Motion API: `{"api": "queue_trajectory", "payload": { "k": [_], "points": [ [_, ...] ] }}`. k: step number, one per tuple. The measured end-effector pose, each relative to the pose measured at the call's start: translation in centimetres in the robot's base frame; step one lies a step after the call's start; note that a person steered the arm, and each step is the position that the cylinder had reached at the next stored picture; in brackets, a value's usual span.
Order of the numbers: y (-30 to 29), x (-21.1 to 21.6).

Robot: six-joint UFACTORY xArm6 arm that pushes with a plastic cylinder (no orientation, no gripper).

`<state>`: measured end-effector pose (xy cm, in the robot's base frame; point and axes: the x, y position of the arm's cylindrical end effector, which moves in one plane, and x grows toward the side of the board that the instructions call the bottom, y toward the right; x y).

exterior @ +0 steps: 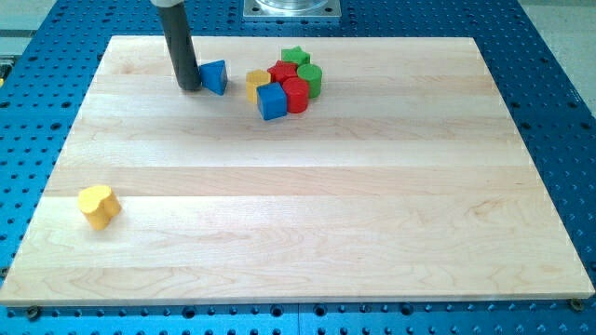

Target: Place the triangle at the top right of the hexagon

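A blue triangle block [215, 76] lies near the view's top, left of a cluster of blocks. My tip [190, 87] stands right at the triangle's left side, touching or nearly touching it. The cluster holds a red star-shaped block [283, 73], a red cylinder [295, 94], a blue cube [272, 101], a yellow block [256, 82], a green star [296, 59] and a green cylinder [310, 80]. They are packed close together, about 35 px to the right of the triangle.
A yellow heart-shaped block [98, 205] lies alone near the board's left edge, in the lower half. The wooden board [307, 223] rests on a blue perforated table [559, 112]. A metal base plate [291, 8] shows at the view's top.
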<state>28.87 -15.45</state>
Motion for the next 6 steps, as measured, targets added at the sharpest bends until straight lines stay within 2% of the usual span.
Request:
{"api": "queue_trajectory", "payload": {
  "k": [2, 3, 5, 6],
  "points": [
    [3.3, -3.3],
    [-1.3, -3.4],
    [4.2, -2.7],
    [4.5, -2.6]
  ]
}}
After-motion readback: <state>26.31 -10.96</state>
